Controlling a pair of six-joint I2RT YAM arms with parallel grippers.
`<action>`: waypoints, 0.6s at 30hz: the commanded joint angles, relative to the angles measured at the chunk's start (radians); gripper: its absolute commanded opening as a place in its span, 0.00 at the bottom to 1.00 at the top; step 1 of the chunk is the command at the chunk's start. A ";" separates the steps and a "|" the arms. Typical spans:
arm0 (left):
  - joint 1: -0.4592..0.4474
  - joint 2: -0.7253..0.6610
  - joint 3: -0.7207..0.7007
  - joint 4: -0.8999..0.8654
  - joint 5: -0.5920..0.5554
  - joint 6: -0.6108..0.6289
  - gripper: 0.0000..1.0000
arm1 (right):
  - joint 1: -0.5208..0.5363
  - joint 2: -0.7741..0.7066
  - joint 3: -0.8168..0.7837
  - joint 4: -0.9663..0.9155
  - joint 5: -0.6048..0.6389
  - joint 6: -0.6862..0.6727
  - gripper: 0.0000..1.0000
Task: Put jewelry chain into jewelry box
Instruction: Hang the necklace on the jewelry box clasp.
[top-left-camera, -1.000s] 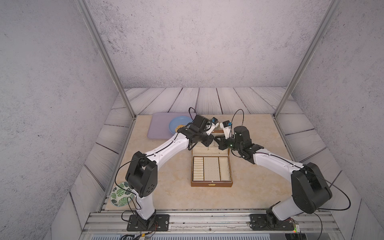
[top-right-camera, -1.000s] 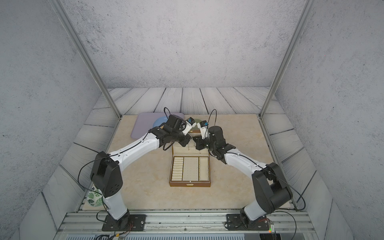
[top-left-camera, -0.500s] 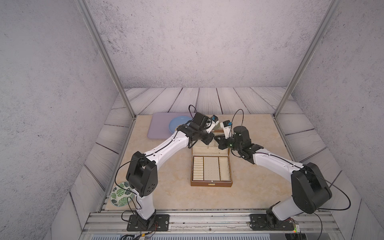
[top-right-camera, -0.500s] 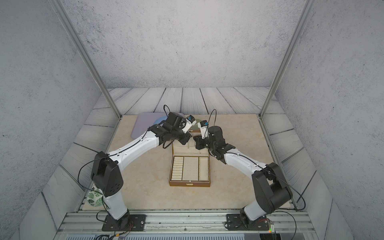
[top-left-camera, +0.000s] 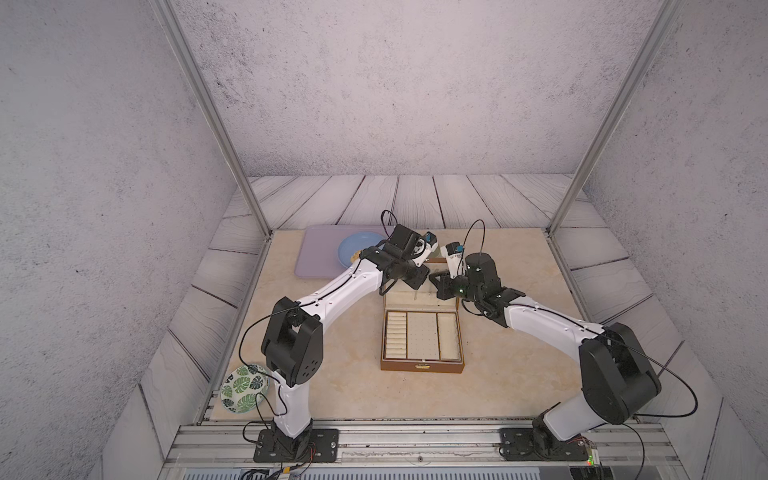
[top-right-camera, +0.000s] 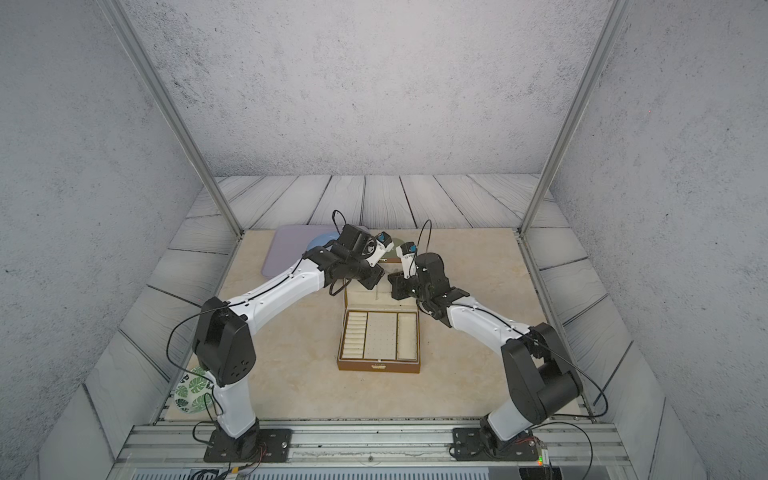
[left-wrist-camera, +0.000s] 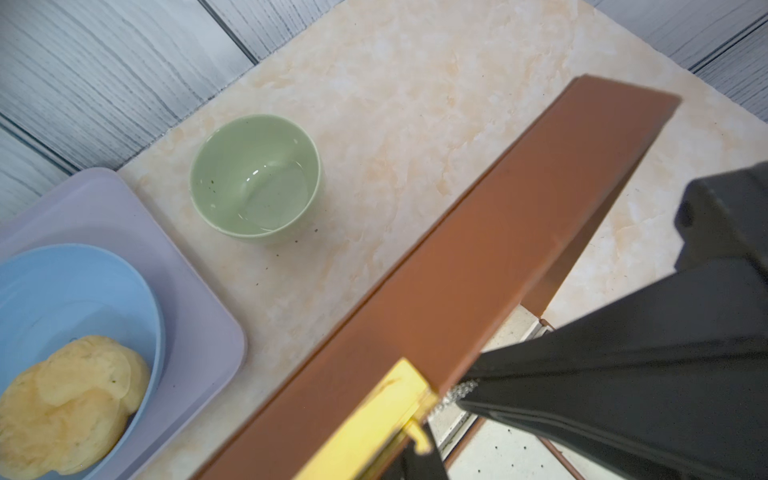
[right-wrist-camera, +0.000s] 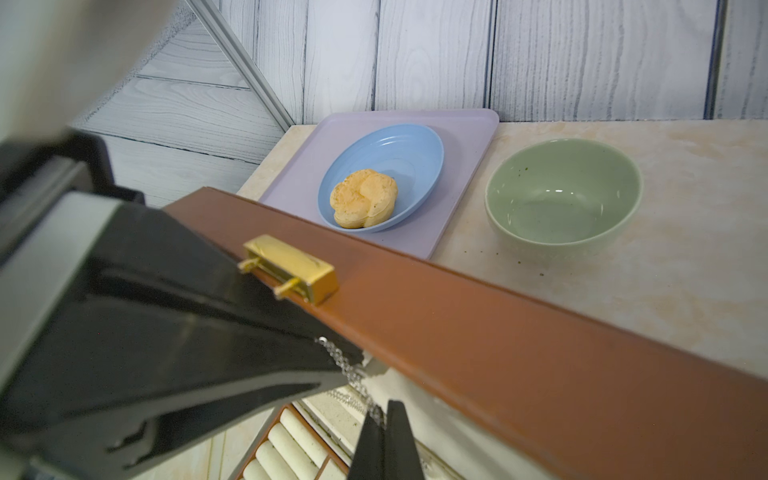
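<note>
Jaws on both arms are pressed together on the thin silvery metal jewelry chain (right-wrist-camera: 355, 380). The left gripper (right-wrist-camera: 343, 365) pinches it at its tip and the right gripper (right-wrist-camera: 384, 419) pinches it a little farther along, so a short run of links hangs between the two. Both tips meet just inside the upright lid of the rectangular brown leather-look jewelry box (top-left-camera: 422, 366), close to the gold clasp (right-wrist-camera: 291, 266) on the lid's edge, slightly below the centre of both top views. The box stands open on the beige marble-look counter (top-left-camera: 519, 374), its cream compartmented tray facing up. Beyond the lid, toward the upper left in a top view, a flat lilac tray (top-left-camera: 316, 253) carries a pale blue oval dish (top-left-camera: 353, 249) holding a golden pastry (right-wrist-camera: 363, 199). A pale green bowl (right-wrist-camera: 563, 195) sits on the counter beside that tray. A white bowl with a green leaf print (top-left-camera: 243, 388) stands at the lower left, beside the left arm's base.
</note>
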 joint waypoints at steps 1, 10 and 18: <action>0.013 0.021 0.040 -0.016 -0.018 -0.024 0.02 | 0.002 0.019 0.030 -0.019 0.015 0.015 0.00; 0.013 0.002 0.032 -0.001 -0.010 -0.034 0.01 | 0.002 0.001 0.017 0.005 0.017 0.013 0.00; 0.013 -0.034 0.035 0.009 -0.010 -0.042 0.00 | 0.001 -0.055 0.031 0.008 0.034 0.005 0.00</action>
